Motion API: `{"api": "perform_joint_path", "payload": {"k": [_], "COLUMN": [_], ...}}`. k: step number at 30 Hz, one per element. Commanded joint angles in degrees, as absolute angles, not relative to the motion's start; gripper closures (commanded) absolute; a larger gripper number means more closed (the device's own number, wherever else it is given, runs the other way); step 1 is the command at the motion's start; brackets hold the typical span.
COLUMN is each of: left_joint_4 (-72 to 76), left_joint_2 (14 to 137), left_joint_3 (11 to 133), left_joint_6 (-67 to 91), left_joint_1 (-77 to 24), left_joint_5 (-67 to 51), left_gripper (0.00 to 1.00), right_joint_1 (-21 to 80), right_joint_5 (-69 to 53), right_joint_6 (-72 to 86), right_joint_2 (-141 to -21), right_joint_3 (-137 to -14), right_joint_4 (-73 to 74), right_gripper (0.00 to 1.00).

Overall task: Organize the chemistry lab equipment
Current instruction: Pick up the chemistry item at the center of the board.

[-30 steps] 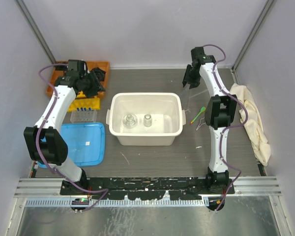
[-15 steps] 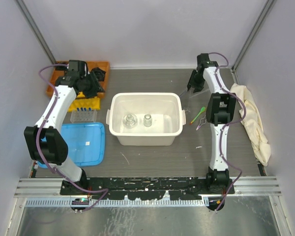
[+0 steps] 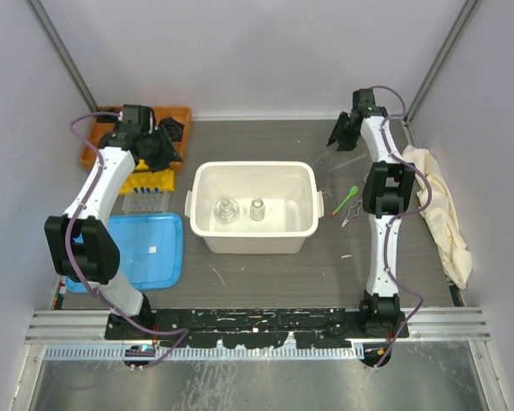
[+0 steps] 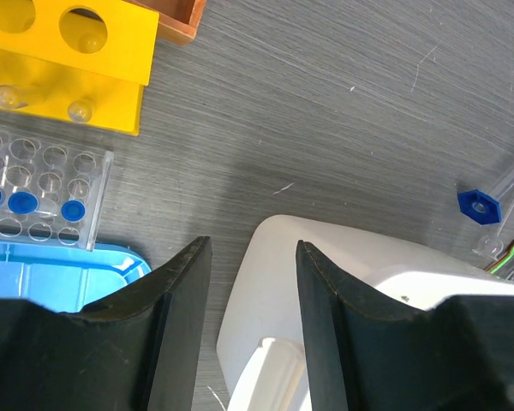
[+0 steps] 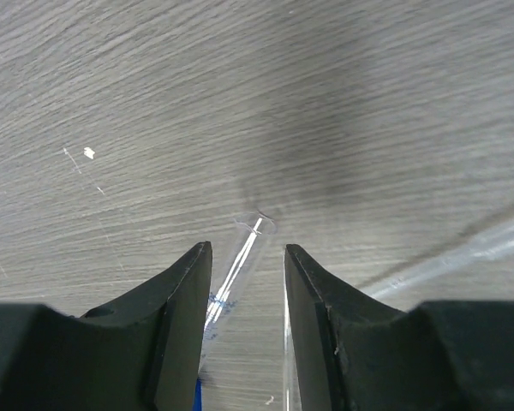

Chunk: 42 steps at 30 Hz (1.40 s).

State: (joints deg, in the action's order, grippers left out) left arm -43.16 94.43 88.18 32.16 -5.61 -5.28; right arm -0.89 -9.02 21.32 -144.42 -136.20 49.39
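Far left corner: left gripper (image 4: pixel 253 247), fingers parted and gripping nothing, hung near the yellow tube rack (image 4: pixel 111 51) and the clear rack of blue caps (image 4: pixel 43 180). Well apart from the loose glassware, so probably no part in the coming grasp.

Mid-bench: white tub (image 3: pixel 255 166) with two small glass vessels (image 3: pixel 227 210) inside.

Just beyond the tub's far right corner, flat on the bench: a thin glass tube (image 5: pixel 237 267). Directly over it, toward the far right corner: right gripper (image 5: pixel 247 248), released, one finger on each side of the tube, seemingly touching neither.

Long axis of the tube running out ahead of the wrist and back under it, a little slanted, so roughly square to the line along which the fingers shut. Open mouth at the far end. Something blue at the near end, too cropped to name. Tube straddled, then: likely only a short descent and a squeeze needed, with care for thin glass rolling aside.

Off to the right, outside the fingers: a second clear tube (image 5: pixel 463 251). Nearer the right edge: green spoon (image 3: pixel 350 196) and forceps (image 3: pixel 349 219).
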Motion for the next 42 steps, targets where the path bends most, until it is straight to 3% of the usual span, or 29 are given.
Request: {"api": "perform_joint_path", "payload": {"k": [1, 28, 37, 42], "left_joint_4": [-42.33, -42.54, -42.67, -42.42], "left_joint_2": [95.12, 99.54, 99.83, 99.42], "left_joint_3": [91.29, 94.94, 94.93, 94.12], "left_joint_6": [32.36, 32.53, 32.61, 32.78], "left_joint_1": [-5.91, -6.06, -6.15, -6.46], "left_joint_5": [-4.32, -4.4, -4.56, -4.59], "left_gripper": [0.54, 0.54, 0.54, 0.54], "right_joint_1": [-0.62, -0.2, 0.61, 0.78], "right_joint_5": [-14.05, -11.88, -11.38, -11.2], "right_joint_6": [22.84, 22.38, 21.8, 21.79], "right_joint_2": [-145.56, -149.08, -148.63, -145.97], "right_joint_3": [-138.92, -137.85, -136.33, -136.06], "right_joint_4": [46.03, 46.38, 47.29, 47.55], "right_gripper": [0.54, 0.55, 0.68, 0.69]}}
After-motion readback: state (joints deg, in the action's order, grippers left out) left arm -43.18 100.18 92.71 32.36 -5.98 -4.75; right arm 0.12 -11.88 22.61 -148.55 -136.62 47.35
